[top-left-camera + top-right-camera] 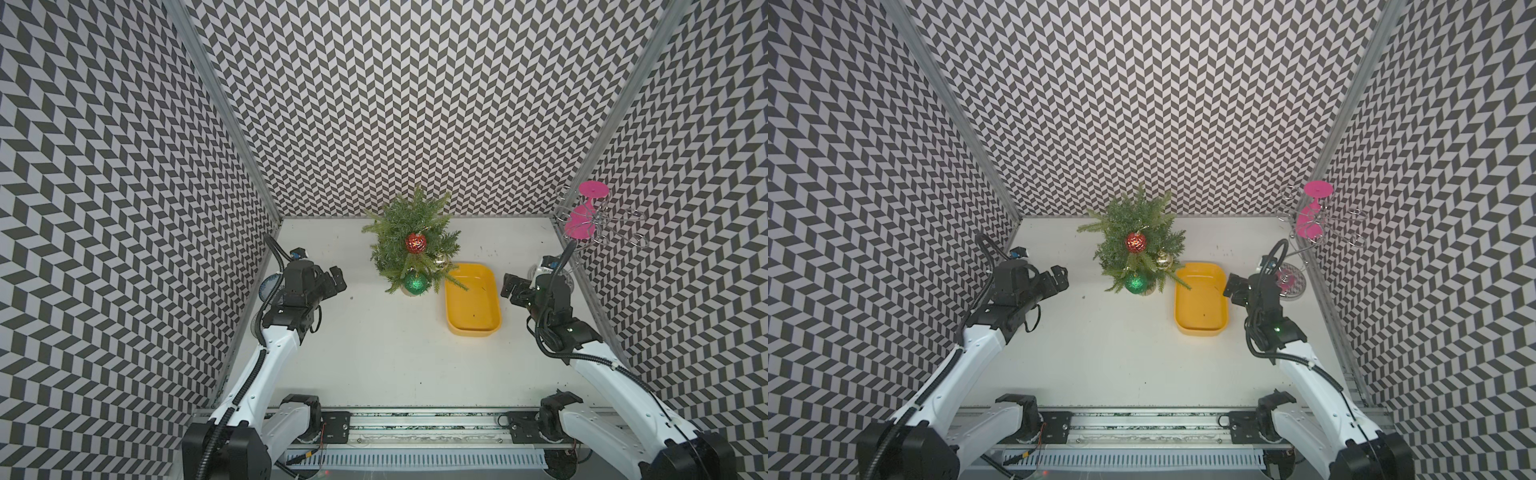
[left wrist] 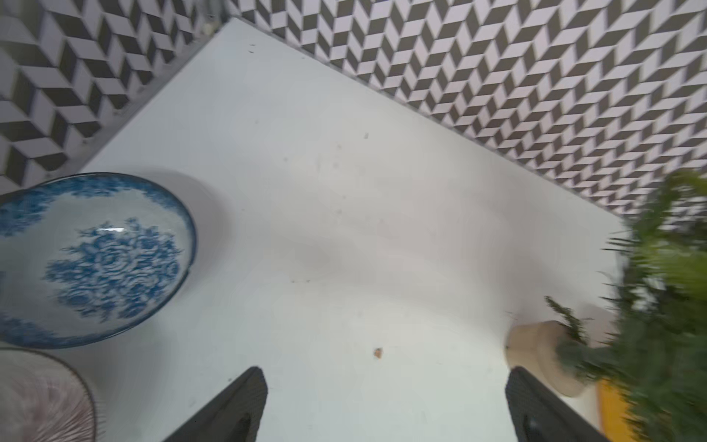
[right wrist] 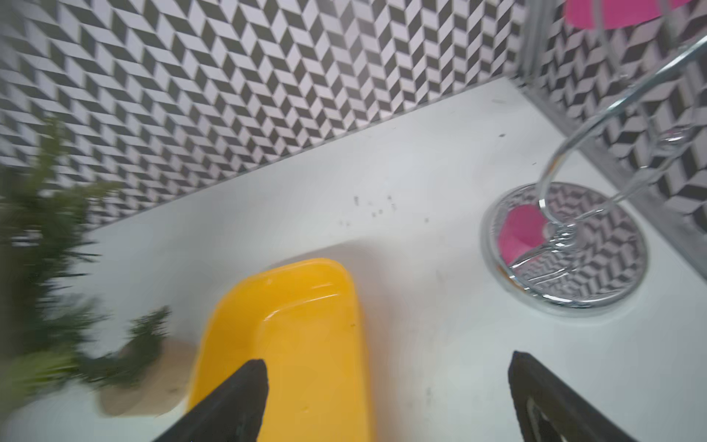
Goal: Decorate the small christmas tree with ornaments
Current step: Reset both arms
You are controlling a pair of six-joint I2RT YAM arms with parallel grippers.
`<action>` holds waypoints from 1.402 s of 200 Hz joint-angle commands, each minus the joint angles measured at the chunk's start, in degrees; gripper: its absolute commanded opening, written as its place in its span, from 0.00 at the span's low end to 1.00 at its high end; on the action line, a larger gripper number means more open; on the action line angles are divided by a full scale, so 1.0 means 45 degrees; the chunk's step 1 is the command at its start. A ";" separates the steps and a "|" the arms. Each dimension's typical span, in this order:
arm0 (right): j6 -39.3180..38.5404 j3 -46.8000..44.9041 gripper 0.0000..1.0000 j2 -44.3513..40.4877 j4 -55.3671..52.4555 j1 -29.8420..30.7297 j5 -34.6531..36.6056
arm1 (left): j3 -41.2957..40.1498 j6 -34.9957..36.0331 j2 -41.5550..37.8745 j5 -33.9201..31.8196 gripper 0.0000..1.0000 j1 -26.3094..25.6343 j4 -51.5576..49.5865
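Left gripper (image 1: 337, 281) and right gripper (image 1: 510, 286): both spread wide, gripping nothing, flanking the scene, well apart from the tree.
Small christmas tree (image 1: 409, 232) upright near back wall on white table (image 1: 374, 353). Hung on it: red ornament (image 1: 416, 243) high in front, gold ornament (image 1: 441, 261) lower toward yellow tray (image 1: 494, 320), green ornament (image 1: 416, 282) lowest, by the pot. Tray just beside tree, one branch tip over its rim.

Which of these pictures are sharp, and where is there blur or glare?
In both top views the small christmas tree is sharp; in the left wrist view the tree is smeared and the blue bowl slightly soft; in the right wrist view the tree is blurred too, and the yellow tray carries white glare streaks.
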 commanded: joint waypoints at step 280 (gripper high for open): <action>-0.4693 -0.4992 0.99 0.8411 2.1001 -0.1506 -0.1133 | -0.6127 0.5167 0.6590 -0.2249 0.99 0.0241 2.0111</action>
